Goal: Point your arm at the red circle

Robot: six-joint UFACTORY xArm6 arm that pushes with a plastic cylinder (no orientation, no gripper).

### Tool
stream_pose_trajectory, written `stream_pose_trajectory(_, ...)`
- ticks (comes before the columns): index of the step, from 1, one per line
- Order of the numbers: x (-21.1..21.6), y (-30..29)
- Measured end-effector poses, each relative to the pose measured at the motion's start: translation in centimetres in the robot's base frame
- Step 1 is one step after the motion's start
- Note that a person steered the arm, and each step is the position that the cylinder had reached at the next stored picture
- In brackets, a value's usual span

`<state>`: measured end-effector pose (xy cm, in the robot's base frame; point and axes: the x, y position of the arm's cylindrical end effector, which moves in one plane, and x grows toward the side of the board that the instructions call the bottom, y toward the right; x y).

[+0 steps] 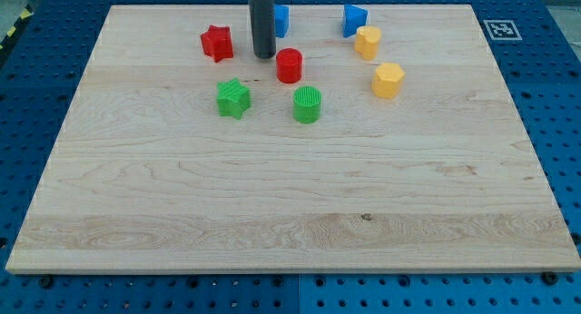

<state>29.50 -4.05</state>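
The red circle (289,65) is a short red cylinder near the view's top centre of the wooden board (290,187). My tip (264,56) is the lower end of a dark rod coming down from the view's top edge. It stands just to the left of the red circle, a small gap apart, and right of the red star (217,43).
A blue block (280,20) sits partly hidden behind the rod. A blue block (354,20) and two yellow blocks (368,42) (388,80) lie at the top right. A green star (233,98) and a green circle (308,104) lie below the red circle.
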Motion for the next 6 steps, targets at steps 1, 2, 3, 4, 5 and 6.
stream_pose_trajectory(1,-0.6,0.2)
stream_pose_trajectory(2,-0.6,1.2)
stream_pose_trajectory(3,-0.1,4.9)
stream_pose_trajectory(4,0.5,5.3)
stream_pose_trajectory(5,1.0,5.8)
stream_pose_trajectory(6,2.8,7.1)
